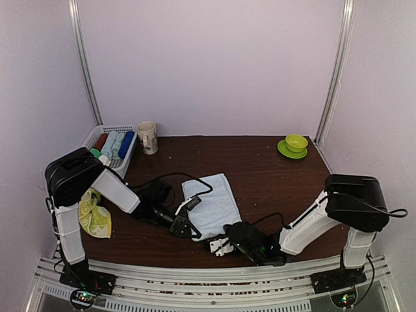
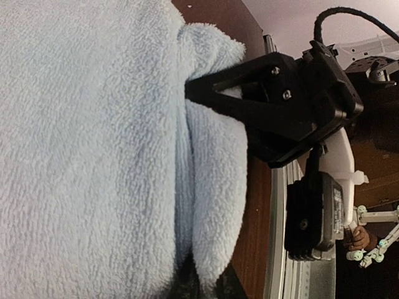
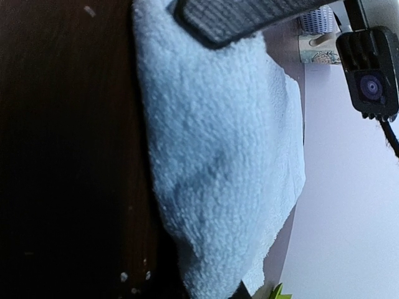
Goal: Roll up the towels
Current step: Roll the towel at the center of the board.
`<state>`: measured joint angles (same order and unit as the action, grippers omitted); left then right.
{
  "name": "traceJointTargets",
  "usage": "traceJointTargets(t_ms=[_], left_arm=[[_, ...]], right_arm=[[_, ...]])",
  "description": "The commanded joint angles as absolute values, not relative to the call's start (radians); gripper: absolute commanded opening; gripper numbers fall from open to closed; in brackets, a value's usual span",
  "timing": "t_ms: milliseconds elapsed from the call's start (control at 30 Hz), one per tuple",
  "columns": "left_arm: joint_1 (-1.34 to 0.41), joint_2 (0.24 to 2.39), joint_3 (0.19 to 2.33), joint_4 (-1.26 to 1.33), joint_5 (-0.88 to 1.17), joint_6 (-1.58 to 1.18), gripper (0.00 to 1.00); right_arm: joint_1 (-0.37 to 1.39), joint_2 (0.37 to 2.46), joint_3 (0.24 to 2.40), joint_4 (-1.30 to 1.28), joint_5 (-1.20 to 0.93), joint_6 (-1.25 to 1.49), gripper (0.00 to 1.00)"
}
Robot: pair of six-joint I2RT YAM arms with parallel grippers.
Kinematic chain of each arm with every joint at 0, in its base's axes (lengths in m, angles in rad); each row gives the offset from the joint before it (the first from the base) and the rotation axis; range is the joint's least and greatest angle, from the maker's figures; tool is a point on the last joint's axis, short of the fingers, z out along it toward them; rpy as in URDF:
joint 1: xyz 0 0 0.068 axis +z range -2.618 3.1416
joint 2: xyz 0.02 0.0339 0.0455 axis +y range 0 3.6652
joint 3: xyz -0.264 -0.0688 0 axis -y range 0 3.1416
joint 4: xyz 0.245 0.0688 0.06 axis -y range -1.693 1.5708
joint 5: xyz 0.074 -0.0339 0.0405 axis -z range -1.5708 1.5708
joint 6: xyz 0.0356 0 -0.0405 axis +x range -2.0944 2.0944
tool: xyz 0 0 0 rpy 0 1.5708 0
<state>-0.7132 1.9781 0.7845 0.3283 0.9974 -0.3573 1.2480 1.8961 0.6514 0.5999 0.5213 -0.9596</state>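
The pale blue-white towel lies spread in the middle of the table, with its near edge folded into a thick lip. My left gripper is at the towel's near-left corner, and its dark fingers are shut on that lip. My right gripper is at the near edge. In the left wrist view its black finger pinches the other end of the lip. In the right wrist view the towel runs down between its fingers. The yellow-green towel lies crumpled at the far left.
A white slatted basket holding rolled towels stands at the back left, with a mug beside it. A green bowl on a saucer is at the back right. The metal rail runs along the table's near edge.
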Motion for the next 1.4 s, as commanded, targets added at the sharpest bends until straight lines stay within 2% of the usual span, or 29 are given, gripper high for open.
traceJointTargets(t_ms=[0, 67, 133, 200, 500, 733, 933, 1100, 1367], left_arm=[[-0.675, 1.977, 0.727, 0.209, 0.85, -0.298, 0.14], [-0.674, 1.934, 0.713, 0.208, 0.82, -0.286, 0.31], [-0.673, 1.883, 0.698, 0.196, 0.761, -0.266, 0.42], [-0.672, 1.819, 0.675, 0.204, 0.707, -0.254, 0.6], [-0.685, 1.524, 0.569, 0.211, 0.321, -0.225, 0.96], [-0.781, 1.181, 0.317, 0.465, 0.088, -0.079, 0.98], [-0.853, 1.012, 0.137, 0.634, 0.07, 0.046, 0.98], [-0.932, 1.023, 0.136, 0.644, 0.025, 0.159, 0.98], [-1.06, 1.209, 0.214, 0.679, -0.134, 0.356, 0.95]], right_arm=[[1.223, 1.863, 0.719, 0.372, 0.417, -0.865, 0.08], [1.206, 1.843, 0.776, 0.264, 0.355, -0.831, 0.06], [1.192, 1.826, 0.828, 0.15, 0.277, -0.793, 0.06], [1.18, 1.82, 0.88, 0.047, 0.217, -0.768, 0.04], [1.137, 1.881, 1.079, -0.32, 0.006, -0.674, 0.02], [1.05, 1.988, 1.252, -0.53, -0.226, -0.619, 0.01], [0.981, 2.135, 1.443, -0.758, -0.373, -0.576, 0.0], [0.943, 2.249, 1.564, -0.903, -0.434, -0.58, 0.0], [0.887, 2.372, 1.712, -1.064, -0.529, -0.607, 0.0]])
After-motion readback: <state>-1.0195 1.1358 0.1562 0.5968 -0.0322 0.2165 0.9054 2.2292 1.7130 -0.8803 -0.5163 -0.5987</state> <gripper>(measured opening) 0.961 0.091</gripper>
